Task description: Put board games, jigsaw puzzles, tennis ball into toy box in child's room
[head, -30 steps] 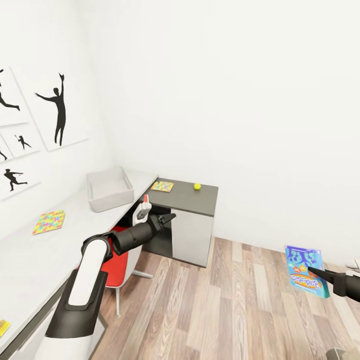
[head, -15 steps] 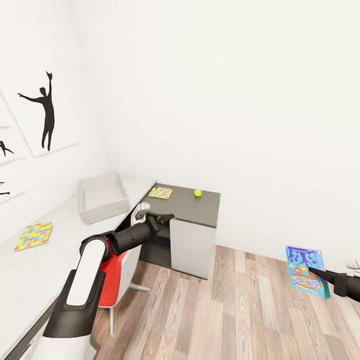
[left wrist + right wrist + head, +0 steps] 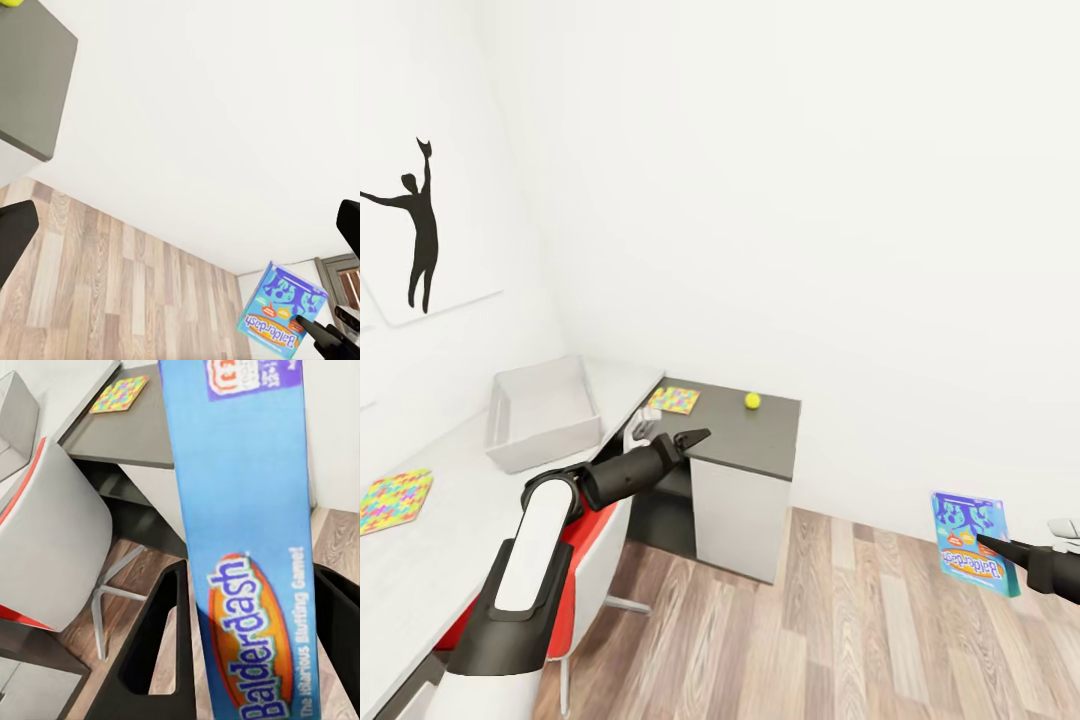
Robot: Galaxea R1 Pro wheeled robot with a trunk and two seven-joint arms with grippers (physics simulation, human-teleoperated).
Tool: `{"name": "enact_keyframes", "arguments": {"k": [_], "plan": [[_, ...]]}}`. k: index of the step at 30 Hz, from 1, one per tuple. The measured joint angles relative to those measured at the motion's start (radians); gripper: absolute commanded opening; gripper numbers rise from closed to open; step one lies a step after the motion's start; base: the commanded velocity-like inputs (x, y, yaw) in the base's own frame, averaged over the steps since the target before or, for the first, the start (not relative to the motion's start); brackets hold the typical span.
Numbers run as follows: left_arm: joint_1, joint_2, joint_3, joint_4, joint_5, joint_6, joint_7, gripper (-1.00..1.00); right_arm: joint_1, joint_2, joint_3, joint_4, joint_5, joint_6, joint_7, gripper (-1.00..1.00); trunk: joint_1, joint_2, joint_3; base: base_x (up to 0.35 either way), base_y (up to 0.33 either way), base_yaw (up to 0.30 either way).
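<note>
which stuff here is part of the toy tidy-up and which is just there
Part of the job:
- blue board game held in the right gripper
- toy box on the light desk
- tennis ball on the dark desk top
- two jigsaw puzzles

Just there:
- red and white chair
- silhouette print
- left gripper, open and empty

Red-and-white chair (image 3: 585,545) tucked at desk (star base (image 3: 112,585) visible).

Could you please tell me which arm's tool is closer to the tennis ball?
Left. The left tool hovers at the desk's edge near the tennis ball; the right tool holds the blue game box far off above the floor.
</note>
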Motion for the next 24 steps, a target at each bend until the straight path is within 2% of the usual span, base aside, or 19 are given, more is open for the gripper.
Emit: {"name": "enact_keyframes", "arguments": {"k": [8, 24], "plan": [[0.0, 0.0, 0.0, 0.001, 0.001, 0.0, 0.0, 1.0, 0.0, 0.001, 0.0, 0.0, 0.002, 0.0, 0.0, -1.0, 0.0, 0.0, 0.0, 0.058, -0.012, 0.148], [0.0, 0.001, 0.0, 0.001, 0.003, 0.002, -0.004, 1.0, 0.0, 0.001, 0.001, 0.001, 0.005, 0.0, -0.003, -1.0, 0.0, 0.0, 0.002, 0.009, -0.002, 0.265]]}}
